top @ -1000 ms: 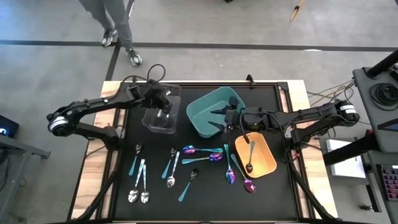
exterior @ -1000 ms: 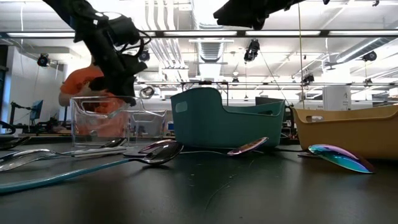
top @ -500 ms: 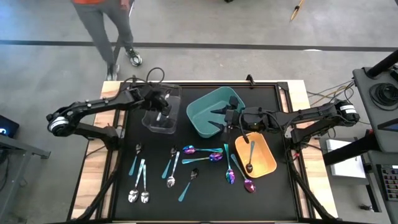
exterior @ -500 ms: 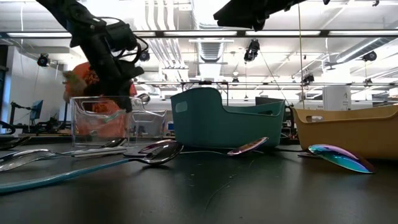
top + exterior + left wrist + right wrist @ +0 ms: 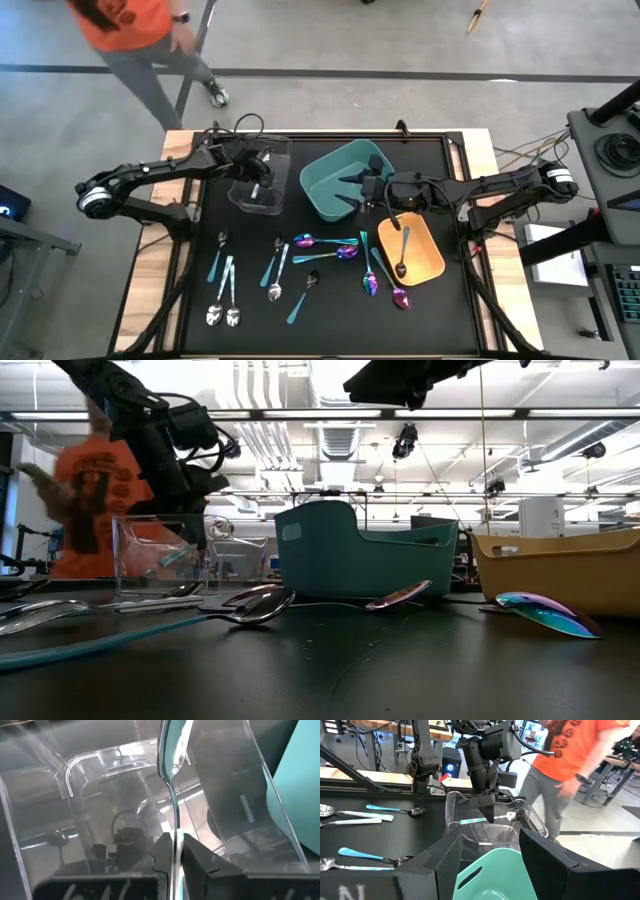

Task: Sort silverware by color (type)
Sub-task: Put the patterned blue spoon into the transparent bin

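Observation:
My left gripper (image 5: pixel 262 185) is shut on a spoon with a teal handle (image 5: pixel 472 821) and reaches down into the clear bin (image 5: pixel 258 200) at the far left. My right gripper (image 5: pixel 358 190) stands open and still above the teal bin (image 5: pixel 335 172). More silverware lies loose on the black mat. There are iridescent pieces (image 5: pixel 325 245) in the middle, and silver and teal-handled ones (image 5: pixel 225 295) at the near left. A dark spoon with a teal handle (image 5: pixel 402 250) lies in the orange bin (image 5: pixel 430 262). My left gripper pinches the spoon's thin stem (image 5: pixel 176 837) between its two fingers, about midway along. The fingers slant down from above and lie across the spoon. The bowl (image 5: pixel 174 745) sticks out on one side and the teal handle on the other. The spoon (image 5: pixel 175 556) hangs tilted between the bin's walls.
The teal bin and the orange bin stand close together, right of the clear bin. A person in an orange shirt (image 5: pixel 120 25) walks past the table's far left corner. Wooden table edges (image 5: pixel 150 290) flank the mat.
My left gripper has sunk with the spoon from above the clear bin's rim to down between its walls, and it has rolled a little. It stays shut on the spoon. The person behind the table has walked toward the left.

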Available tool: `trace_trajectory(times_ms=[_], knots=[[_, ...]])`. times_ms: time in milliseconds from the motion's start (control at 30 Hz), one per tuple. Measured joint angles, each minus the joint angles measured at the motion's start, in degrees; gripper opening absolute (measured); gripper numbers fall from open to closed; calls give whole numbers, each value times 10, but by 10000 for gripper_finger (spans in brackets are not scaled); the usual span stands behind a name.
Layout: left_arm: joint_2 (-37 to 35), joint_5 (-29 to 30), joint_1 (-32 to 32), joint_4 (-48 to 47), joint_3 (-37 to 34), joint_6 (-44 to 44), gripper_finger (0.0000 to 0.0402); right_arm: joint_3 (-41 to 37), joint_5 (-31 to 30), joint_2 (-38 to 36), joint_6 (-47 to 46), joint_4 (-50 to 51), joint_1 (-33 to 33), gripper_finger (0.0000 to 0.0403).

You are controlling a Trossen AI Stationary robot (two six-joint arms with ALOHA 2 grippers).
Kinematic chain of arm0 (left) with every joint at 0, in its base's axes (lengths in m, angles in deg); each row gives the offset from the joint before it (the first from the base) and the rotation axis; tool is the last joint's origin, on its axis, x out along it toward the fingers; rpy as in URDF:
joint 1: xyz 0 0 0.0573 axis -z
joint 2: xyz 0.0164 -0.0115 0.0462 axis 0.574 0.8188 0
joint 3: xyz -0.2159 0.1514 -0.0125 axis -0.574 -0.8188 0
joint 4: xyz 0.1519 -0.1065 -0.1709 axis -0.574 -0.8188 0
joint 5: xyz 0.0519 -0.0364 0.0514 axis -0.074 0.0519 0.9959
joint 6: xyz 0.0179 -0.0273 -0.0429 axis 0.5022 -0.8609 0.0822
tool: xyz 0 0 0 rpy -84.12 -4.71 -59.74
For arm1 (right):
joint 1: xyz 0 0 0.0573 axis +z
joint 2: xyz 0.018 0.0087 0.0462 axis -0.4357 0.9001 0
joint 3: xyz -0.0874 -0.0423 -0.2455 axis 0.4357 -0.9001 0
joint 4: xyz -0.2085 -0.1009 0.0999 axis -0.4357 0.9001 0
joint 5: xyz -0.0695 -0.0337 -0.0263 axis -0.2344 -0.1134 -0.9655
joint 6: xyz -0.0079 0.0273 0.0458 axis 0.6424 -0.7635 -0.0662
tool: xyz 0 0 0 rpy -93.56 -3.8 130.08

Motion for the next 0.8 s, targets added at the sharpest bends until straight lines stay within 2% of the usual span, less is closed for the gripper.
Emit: trace_trajectory(times_ms=[367,800], knots=[[0,2,0,0,0,-35,11,0,0,0,0,6,0,192],[12,33,16,7,0,-71,11,0,0,0,0,10,0,192]])
